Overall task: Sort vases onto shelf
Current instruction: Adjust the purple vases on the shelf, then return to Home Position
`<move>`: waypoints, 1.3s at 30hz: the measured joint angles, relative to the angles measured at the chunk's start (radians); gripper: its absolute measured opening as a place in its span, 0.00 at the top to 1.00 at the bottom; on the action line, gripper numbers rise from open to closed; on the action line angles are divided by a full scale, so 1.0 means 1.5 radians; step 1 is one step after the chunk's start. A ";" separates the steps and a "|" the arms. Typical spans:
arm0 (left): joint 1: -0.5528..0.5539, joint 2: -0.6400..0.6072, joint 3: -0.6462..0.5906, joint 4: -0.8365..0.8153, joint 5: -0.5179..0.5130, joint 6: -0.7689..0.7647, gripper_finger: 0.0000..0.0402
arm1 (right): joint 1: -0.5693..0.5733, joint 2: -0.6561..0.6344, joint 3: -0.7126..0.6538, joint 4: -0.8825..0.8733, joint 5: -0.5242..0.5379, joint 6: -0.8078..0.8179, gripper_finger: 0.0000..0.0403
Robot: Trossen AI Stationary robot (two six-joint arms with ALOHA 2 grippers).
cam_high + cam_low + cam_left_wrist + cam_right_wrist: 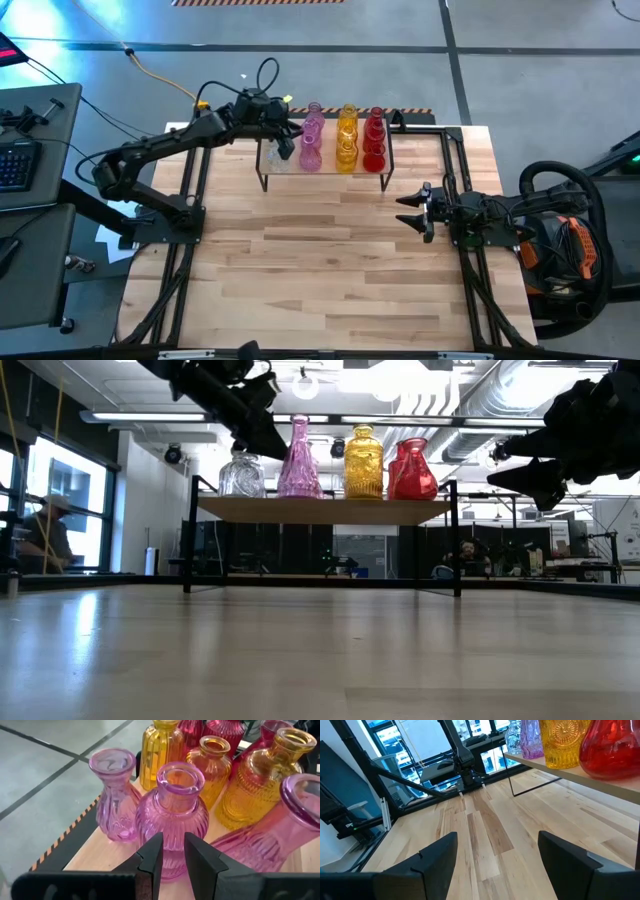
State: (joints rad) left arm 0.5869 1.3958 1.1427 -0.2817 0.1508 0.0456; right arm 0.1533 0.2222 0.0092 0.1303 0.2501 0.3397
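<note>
Your left gripper (172, 851) hovers above the shelf's (325, 172) left end, fingers nearly together with a narrow gap and nothing pinched. Clear, pink, amber and red vases (363, 462) stand on it. Your right gripper (412, 210) waits spread wide over the table (330, 270).

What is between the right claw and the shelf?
Nothing: in the high view, only bare tabletop lies between the open right claw and the shelf.

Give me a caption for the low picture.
Clear, pink, amber and red glass vases lined up on a light-wood shelf with black wire legs.
</note>
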 joint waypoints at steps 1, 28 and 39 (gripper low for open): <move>0.000 0.001 0.000 0.000 0.002 0.000 0.83 | 0.000 0.000 0.000 0.000 0.000 0.000 0.35; -0.004 0.006 0.000 0.008 0.008 -0.012 0.83 | 0.000 0.000 0.000 0.000 -0.004 0.000 0.35; -0.003 -0.049 0.000 0.008 -0.020 -0.011 0.83 | 0.000 0.000 0.000 0.000 -0.003 0.000 0.35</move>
State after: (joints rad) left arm 0.5819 1.3224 1.1427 -0.2691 0.1210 0.0296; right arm 0.1534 0.2221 0.0093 0.1304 0.2462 0.3397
